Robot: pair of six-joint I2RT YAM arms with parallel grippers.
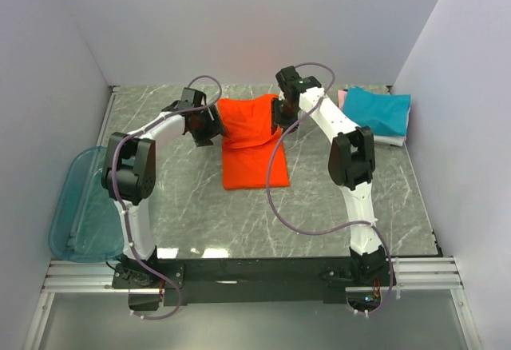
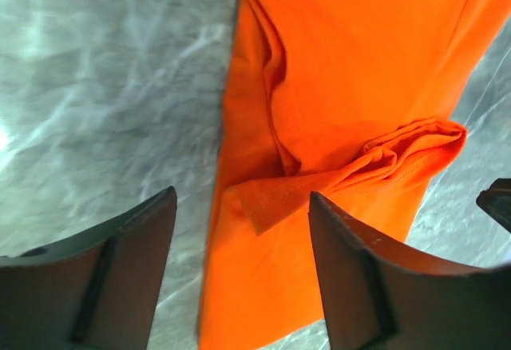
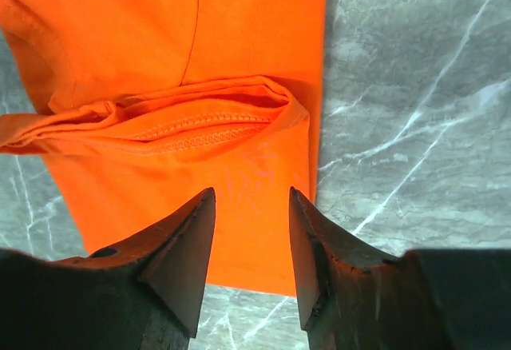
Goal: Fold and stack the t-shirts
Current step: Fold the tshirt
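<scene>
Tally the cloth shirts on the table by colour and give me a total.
Bright orange-red cloth t-shirt, partly folded: 1
Teal folded cloth shirt: 1
Pink folded cloth shirt, only an edge showing: 1
White folded cloth shirt, under the teal one: 1
Total: 4

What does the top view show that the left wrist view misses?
Top only: the teal-topped stack at far right, the bin at left, and the shirt's whole outline. Left wrist only: the bunched hem close up, just past the left gripper's open fingers. Both: the orange shirt on the table.
</scene>
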